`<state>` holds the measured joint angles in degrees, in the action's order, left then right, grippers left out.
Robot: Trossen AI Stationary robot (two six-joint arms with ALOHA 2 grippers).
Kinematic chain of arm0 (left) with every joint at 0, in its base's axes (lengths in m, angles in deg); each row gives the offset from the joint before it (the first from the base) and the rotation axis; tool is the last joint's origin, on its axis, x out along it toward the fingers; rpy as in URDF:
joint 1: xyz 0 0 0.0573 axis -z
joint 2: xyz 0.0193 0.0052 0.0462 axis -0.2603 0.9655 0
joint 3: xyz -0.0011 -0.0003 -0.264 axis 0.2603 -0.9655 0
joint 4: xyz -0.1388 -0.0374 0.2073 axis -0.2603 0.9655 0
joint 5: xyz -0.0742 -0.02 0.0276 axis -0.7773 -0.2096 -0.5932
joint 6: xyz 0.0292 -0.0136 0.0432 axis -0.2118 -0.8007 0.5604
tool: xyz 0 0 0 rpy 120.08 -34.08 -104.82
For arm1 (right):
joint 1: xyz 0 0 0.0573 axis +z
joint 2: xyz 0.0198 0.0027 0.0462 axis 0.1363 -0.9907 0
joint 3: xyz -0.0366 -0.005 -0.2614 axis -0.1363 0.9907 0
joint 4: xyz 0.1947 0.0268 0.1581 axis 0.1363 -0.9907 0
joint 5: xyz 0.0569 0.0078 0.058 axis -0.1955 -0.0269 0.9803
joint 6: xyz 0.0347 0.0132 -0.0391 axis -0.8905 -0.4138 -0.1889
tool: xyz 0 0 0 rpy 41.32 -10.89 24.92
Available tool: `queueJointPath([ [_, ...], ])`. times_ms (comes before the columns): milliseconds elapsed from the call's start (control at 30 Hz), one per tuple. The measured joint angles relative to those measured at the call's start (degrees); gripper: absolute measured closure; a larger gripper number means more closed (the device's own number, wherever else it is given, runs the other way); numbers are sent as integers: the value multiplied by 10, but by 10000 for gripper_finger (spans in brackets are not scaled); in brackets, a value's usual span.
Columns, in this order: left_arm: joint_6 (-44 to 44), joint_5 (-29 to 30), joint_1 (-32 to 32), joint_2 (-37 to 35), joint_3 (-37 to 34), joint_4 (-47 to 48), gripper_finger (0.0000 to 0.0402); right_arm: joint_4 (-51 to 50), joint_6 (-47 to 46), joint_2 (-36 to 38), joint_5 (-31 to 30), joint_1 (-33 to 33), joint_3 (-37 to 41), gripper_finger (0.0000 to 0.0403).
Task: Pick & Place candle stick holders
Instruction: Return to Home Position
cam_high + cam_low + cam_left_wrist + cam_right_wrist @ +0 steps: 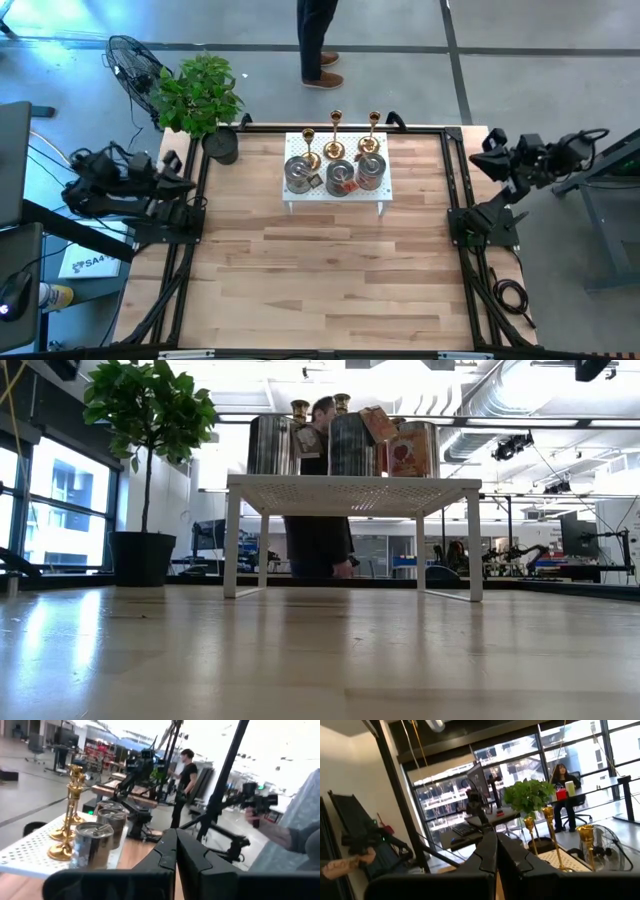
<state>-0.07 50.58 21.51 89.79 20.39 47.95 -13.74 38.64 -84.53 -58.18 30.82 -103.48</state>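
**Pos. of parts.** Three shiny gold brass candle sticks, w/ round bases and slim stems, stand upright with long axis vertical, base down and cup up. They form a row along the far edge of the white perforated metal shelf.

Three squat silver-grey metal cylinders stand upright in a 2nd row just in front, approx. one per stick, tops up. Some carry small tags.

The shelf sits at far ctr of the light wooden table, near the black plant pot.

**Grippers.**
- Left gripper: at the table's left edge, fingers pressed together, holding nothing.
- Right gripper: at the right edge, fingers likewise closed, empty.
- Both are well apart from the shelf.
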Motion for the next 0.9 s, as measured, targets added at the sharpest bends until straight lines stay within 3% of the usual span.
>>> queueJointPath([
  [233, -14, -38, 0, 10, -54, -37, 401, 46, -5, 20, -14, 0, 67, 403],
  [900, -10, -37, 0, 4, -147, -113, 401, 140, -30, 22, -36, 0, 217, 403],
])
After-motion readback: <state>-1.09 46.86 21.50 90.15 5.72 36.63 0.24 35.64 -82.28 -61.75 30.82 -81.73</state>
